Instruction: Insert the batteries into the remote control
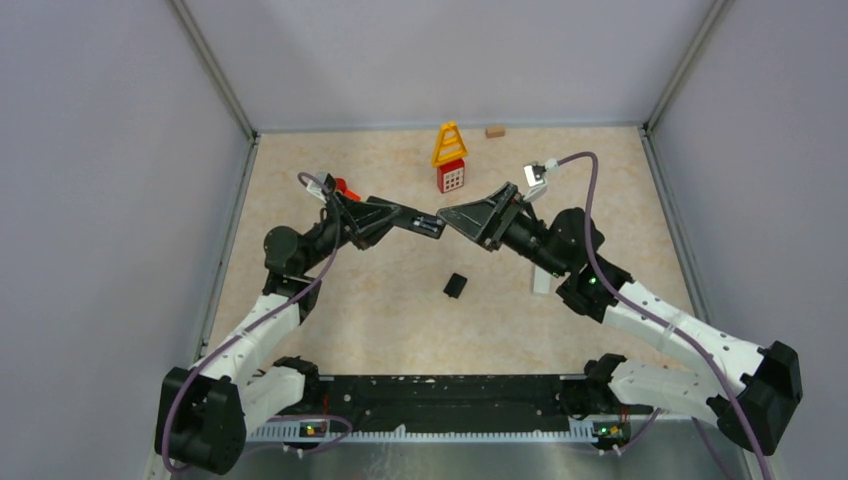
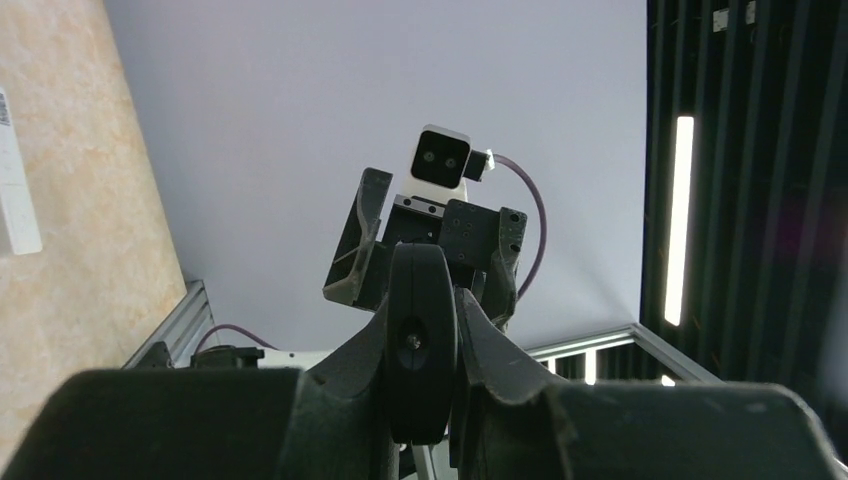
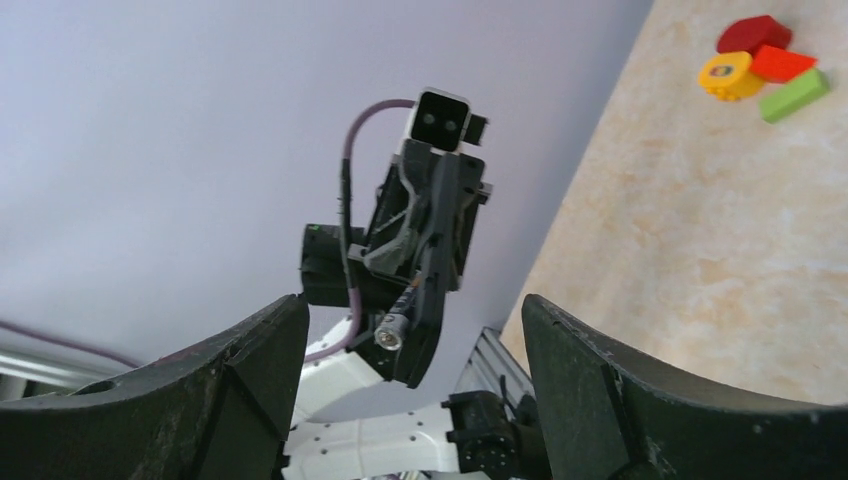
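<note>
Looked down on a beige marbled table (image 1: 400,330) boxed in by pale grey walls (image 1: 100,150). Found the left arm (image 1: 270,310) and right arm (image 1: 650,315) reaching in from the near edge, raised over the middle of the table and meeting almost tip to tip.

Saw the left gripper (image 1: 392,215) pinched narrow on a slim black remote control (image 1: 425,223), held clear of the table and pointed at the right arm. From its wrist camera, had both fingers (image 2: 490,345) pressed against the remote's sides. Saw the right gripper (image 1: 462,215) just beside the remote's free end, fingers spread wide and holding nothing.

Noted a white slab (image 1: 541,281) lying flat, partly hidden under the right arm. Noted a yellow toy cone (image 1: 449,143) standing on a red block (image 1: 451,177) near the far wall, and a small tan block (image 1: 494,131) further right against that wall. Caught a cluster of red, yellow and green toy blocks (image 3: 760,60) on the table behind the left arm. Spotted a small black piece (image 1: 455,286) lying alone on the near side of the two grippers.

Made out only one battery (image 3: 389,326): a tiny silvery cylinder at the lower end of the held remote, facing the right gripper. Could not tell how deeply seated.
</note>
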Controlling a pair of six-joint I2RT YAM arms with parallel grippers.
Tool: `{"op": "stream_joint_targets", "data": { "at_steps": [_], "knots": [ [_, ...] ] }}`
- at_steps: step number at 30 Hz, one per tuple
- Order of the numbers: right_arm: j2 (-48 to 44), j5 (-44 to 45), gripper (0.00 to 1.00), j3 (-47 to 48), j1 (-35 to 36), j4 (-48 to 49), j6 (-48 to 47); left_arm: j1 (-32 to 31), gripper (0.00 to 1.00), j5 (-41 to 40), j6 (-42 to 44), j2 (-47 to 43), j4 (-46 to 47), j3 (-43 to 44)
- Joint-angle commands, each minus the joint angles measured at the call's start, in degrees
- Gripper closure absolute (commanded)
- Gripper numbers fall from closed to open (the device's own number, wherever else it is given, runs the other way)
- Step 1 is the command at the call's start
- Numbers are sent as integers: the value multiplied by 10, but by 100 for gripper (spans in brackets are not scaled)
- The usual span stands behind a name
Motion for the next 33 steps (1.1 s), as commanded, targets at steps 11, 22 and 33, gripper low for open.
{"op": "stream_joint_targets", "data": {
  "at_steps": [11, 22, 33],
  "knots": [
    [23, -37, 50, -8, -3, 146, 56, 1, 100, -18, -70, 0, 105, 1],
    [49, -51, 67, 8, -3, 126, 55, 1, 100, -13, -70, 5, 117, 2],
    [62, -43, 78, 20, -3, 72, 50, 1, 100, -8, -46, -5, 120, 6]
  ]
}}
